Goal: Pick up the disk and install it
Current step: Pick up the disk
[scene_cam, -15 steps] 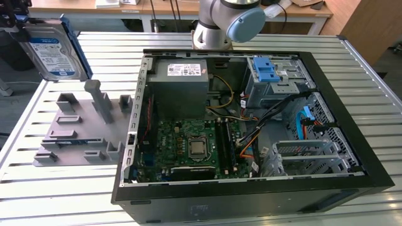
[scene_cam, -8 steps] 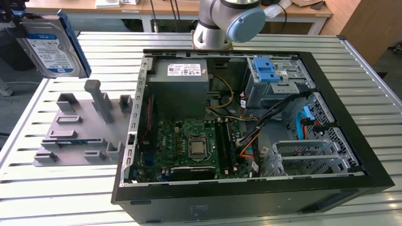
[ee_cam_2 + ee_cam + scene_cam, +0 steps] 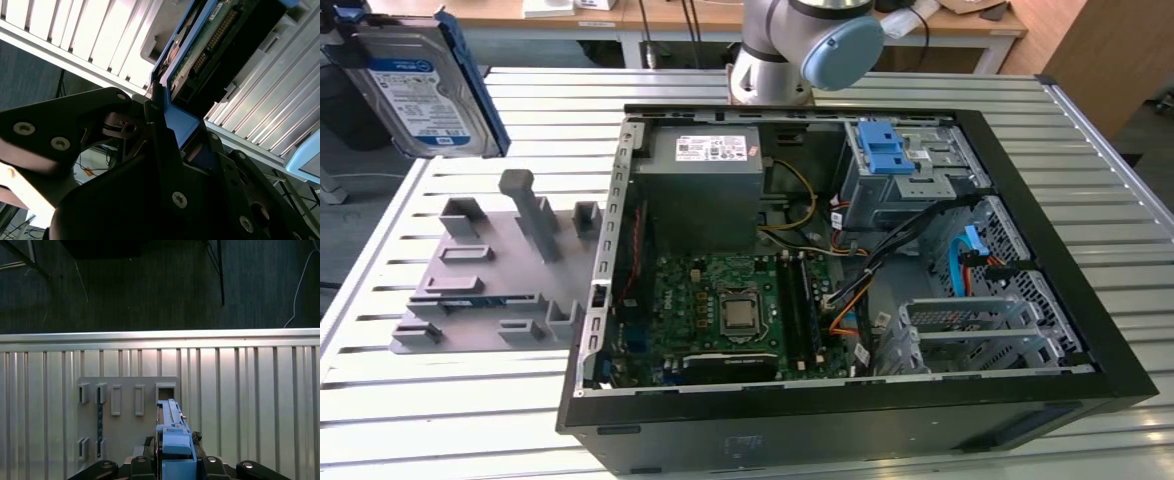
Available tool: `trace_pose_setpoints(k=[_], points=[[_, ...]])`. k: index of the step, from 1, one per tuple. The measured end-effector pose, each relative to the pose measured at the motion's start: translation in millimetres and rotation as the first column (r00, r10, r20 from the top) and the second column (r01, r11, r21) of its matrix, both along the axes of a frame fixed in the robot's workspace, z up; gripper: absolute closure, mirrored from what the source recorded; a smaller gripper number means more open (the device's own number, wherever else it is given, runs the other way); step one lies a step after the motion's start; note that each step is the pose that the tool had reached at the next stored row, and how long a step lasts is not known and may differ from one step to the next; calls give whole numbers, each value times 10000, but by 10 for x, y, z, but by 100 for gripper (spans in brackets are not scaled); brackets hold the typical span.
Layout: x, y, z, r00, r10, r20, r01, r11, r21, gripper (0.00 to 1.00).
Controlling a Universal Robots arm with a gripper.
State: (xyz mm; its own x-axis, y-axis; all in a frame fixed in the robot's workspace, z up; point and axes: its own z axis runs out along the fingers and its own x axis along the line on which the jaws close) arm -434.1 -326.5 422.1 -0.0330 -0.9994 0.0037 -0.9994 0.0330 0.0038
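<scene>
While the exterior view shows the disk (image 3: 420, 85) with its white-and-blue label, silver body and blue frame, up off the desk (image 3: 520, 400), the second wrist view shows the fingers (image 3: 157, 110) clamped on its blue frame, green board just past them.

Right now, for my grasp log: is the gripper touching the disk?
Touching. The second wrist view shows the gripper clamped on the disk at its end, with no gap.

Open air around disk (image 3: 420, 90); upright fixture posts (image 3: 534, 215) below
</scene>
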Motion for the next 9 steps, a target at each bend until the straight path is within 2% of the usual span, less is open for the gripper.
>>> trace_pose_setpoints(k=[9], points=[[0,0,113,10000,0,-1,0,10000,-1,64]])
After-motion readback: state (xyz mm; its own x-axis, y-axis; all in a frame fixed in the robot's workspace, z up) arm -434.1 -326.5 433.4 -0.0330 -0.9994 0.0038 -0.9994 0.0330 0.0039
